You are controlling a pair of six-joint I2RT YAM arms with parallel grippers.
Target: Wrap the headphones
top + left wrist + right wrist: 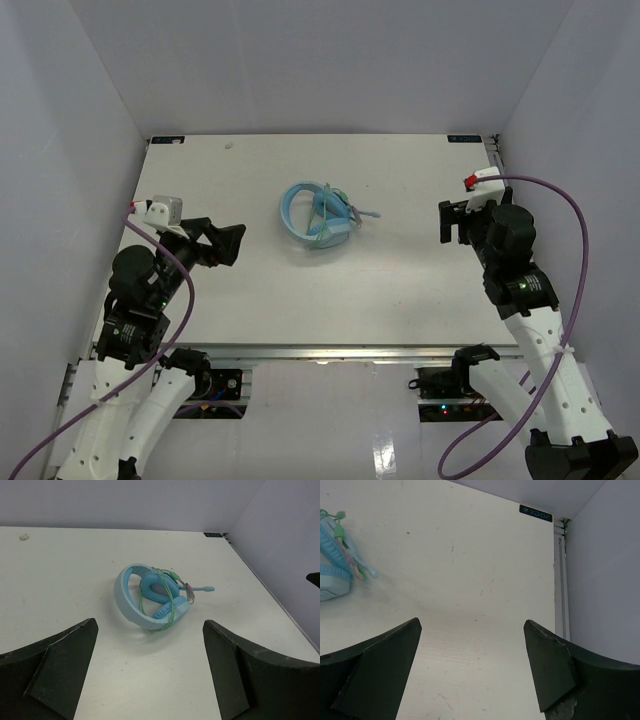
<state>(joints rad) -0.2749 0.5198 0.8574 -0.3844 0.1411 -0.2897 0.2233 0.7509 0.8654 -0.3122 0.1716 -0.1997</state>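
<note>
Hovering either side of headphones [318, 218], my left gripper [225, 243] and right gripper [447, 222] gaped empty; cord [172, 600] looked wound round earcups [156, 587]; wrap judged finished; next: check loops held.

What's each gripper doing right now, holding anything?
Left gripper: open, holding nothing; the headphones lie on the table ahead of it.
Right gripper: open, holding nothing.

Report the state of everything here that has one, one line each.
headphones: lying on the table, touched by neither gripper.
cord: looped around the earcups, not trailing loose.
left gripper: open, empty, apart from the headphones.
right gripper: open, empty, apart from the headphones.
</note>
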